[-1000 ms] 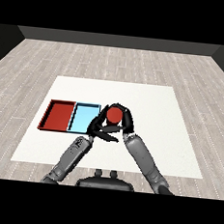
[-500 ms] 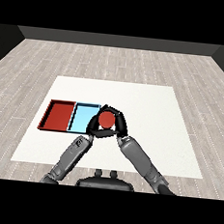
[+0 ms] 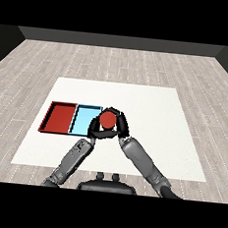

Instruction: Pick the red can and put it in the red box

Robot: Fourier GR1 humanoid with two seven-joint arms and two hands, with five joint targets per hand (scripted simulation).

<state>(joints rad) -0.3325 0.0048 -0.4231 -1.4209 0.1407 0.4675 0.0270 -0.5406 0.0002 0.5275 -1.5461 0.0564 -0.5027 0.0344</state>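
Item: red can [image 3: 108, 120]. Location: held above the white tabletop [image 3: 151, 109], just beside the right edge of the light blue tray [image 3: 85, 119], well short of the red tray [image 3: 61, 117]. The view looks down on its round top; the side wall is mostly hidden by fingers, so its height cannot be judged.

Holder: right hand [image 3: 120, 124], fingers curled round the can from its right side and over the far rim. The left hand [image 3: 96, 130] sits close against the can's left and near side, its fingers bent; whether it shares the grasp or only rests alongside cannot be told from this angle.

Handling, as a judgement: a can of this kind is likely stiff-walled, light and smooth, so it should keep its shape under a wrap of fingers but may slide if the hold is only on the rounded side. The best place to take it is round the middle of the body, thumb opposite fingers, top kept level during carriage.

Destination: red tray, left of the light blue tray, the two touching side by side. The can must cross over the blue tray to reach it.

Markings: none legible. No brand, label or lettering shows on the can, either tray, or the tabletop.

Surroundings: grey plank floor [image 3: 116, 62] beyond the tabletop.
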